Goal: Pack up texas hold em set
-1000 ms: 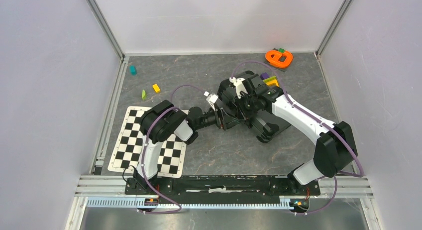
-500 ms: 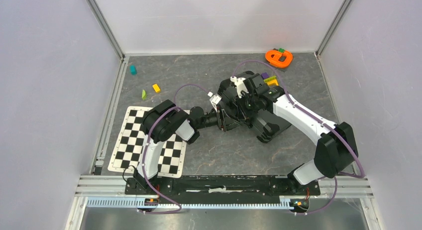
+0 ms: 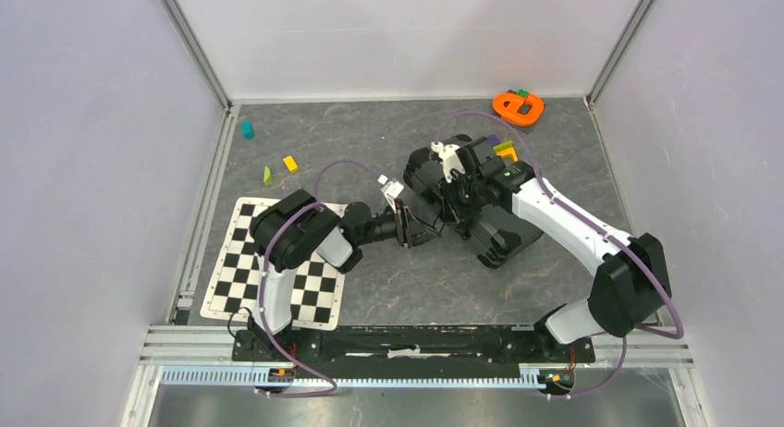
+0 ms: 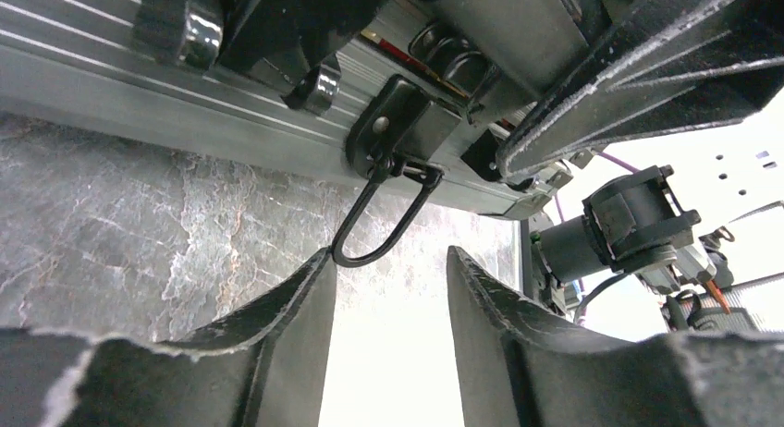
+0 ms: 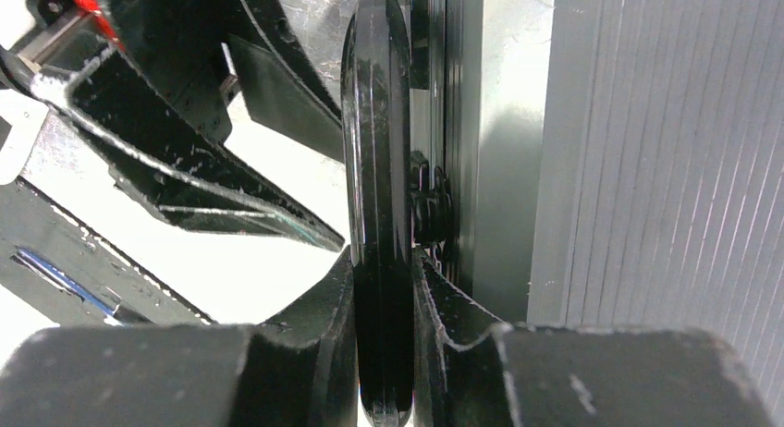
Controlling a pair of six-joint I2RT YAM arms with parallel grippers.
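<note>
Right wrist: right gripper (image 5: pixel 382 265) clamps the briefcase handle (image 5: pixel 374 122); left gripper (image 4: pixel 388 258) gapes beside its latch (image 4: pixel 399 131)

The briefcase (image 3: pixel 505 237) lies right of the mat (image 3: pixel 231 263).

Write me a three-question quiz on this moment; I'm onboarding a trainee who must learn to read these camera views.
1. True or false: the right fingers clamp the briefcase handle.
2. What sits just ahead of the left fingers? A) latch with a wire loop B) card deck C) dice
3. Which arm reaches over the checkered mat?
Key: 1 true; 2 A; 3 the left arm.
</note>
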